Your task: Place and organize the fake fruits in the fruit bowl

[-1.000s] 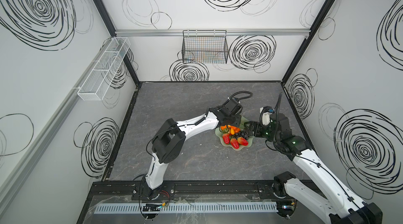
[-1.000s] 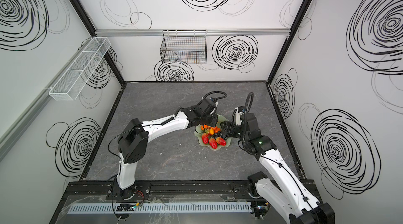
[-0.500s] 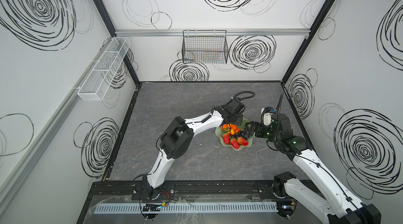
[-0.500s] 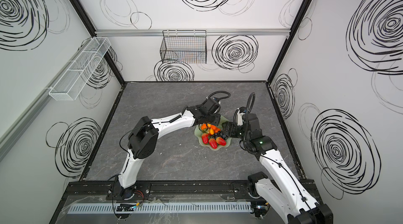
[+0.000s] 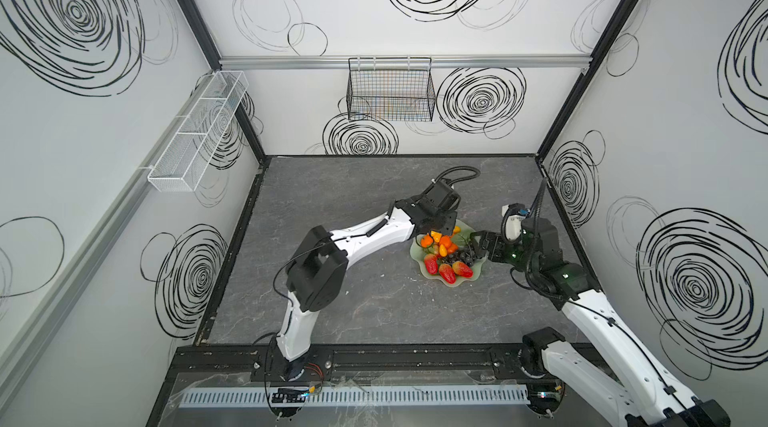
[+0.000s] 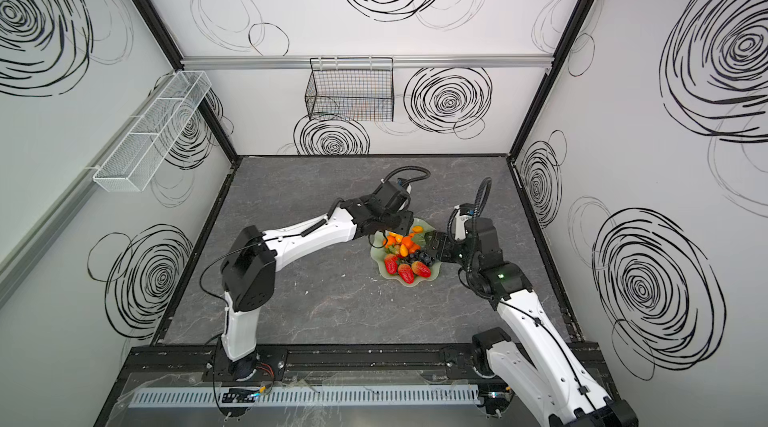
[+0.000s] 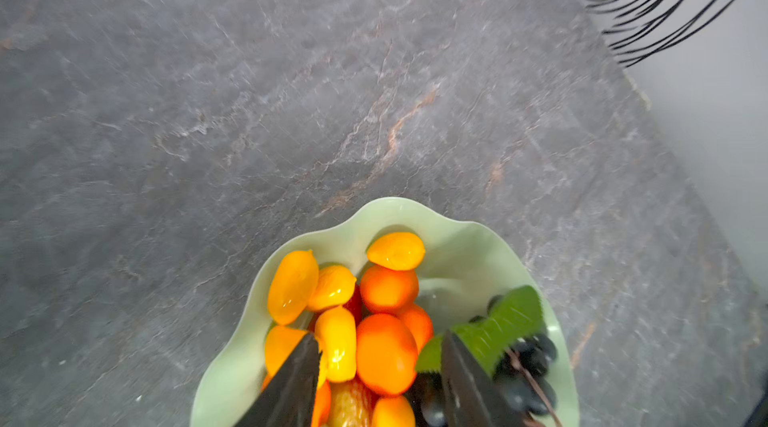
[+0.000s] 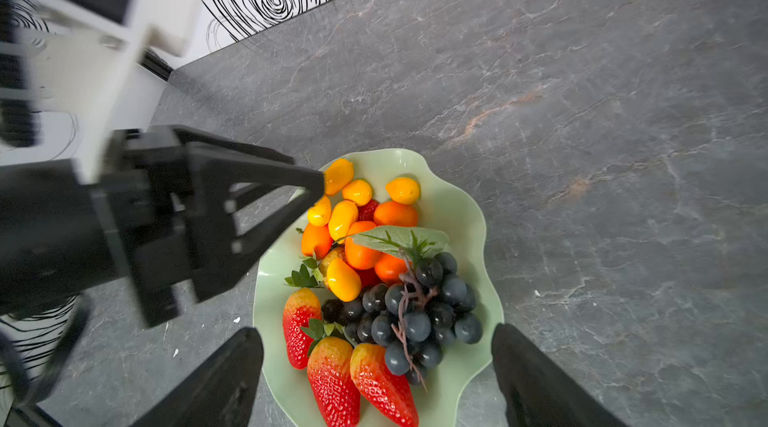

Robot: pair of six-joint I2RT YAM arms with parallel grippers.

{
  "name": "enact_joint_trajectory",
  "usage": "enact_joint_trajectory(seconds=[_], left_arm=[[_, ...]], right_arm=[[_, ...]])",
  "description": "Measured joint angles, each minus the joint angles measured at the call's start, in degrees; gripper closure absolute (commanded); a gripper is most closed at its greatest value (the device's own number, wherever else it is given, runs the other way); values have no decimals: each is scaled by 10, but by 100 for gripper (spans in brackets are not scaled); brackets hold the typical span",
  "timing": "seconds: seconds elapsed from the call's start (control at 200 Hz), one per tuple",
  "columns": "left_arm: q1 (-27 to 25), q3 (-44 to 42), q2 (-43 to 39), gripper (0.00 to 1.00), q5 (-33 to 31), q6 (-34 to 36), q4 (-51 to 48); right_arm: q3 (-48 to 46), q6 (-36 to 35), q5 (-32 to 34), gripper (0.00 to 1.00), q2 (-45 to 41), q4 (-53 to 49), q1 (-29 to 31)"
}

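The pale green wavy-rimmed fruit bowl (image 5: 453,281) (image 6: 432,275) (image 8: 461,213) (image 7: 249,337) sits on the right half of the table. In it lie red strawberries (image 8: 332,379), a dark grape bunch (image 8: 415,312) with a green leaf (image 7: 503,321), orange tangerines (image 8: 395,213) (image 7: 386,354) and yellow kumquats (image 8: 357,192) (image 7: 291,285). My left gripper (image 5: 440,231) (image 6: 397,231) (image 7: 380,337) hovers open just above the kumquats and tangerines, holding nothing. At the bowl's right side my right gripper (image 5: 478,245) (image 6: 434,246) (image 8: 376,331) is wide open, its fingers straddling the rim by the strawberries and grapes.
A black wire basket (image 5: 390,90) hangs on the back wall. A white mesh tray (image 5: 199,130) is fixed to the left wall. The grey stone-patterned table (image 5: 353,196) is bare around the bowl. The right wall stands close behind the right arm.
The left gripper's jaws have parted wider over the far side of the bowl, and its arm has shifted a little. The right arm has hardly moved.
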Motion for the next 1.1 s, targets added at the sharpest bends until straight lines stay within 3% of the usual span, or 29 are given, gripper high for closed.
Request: enact_joint_trajectory(seconds=[0.225,0.435,0.705,0.921,1.101], left_arm=[[3,-187,-217,24,-32,-5,69],[31,-381,-356,4,-45,-31,115],[81,-548,-475,0,-6,-82,180],[88,-570,-505,1,9,-95,210],[113,-583,-529,1,9,-95,214]], right_arm=[[-11,32,38,17,-2,-7,-21],[-57,47,32,26,32,-17,-117],[-50,47,2,30,149,-12,-175],[45,35,-21,30,303,-16,-180],[61,24,-34,30,340,-17,-151]])
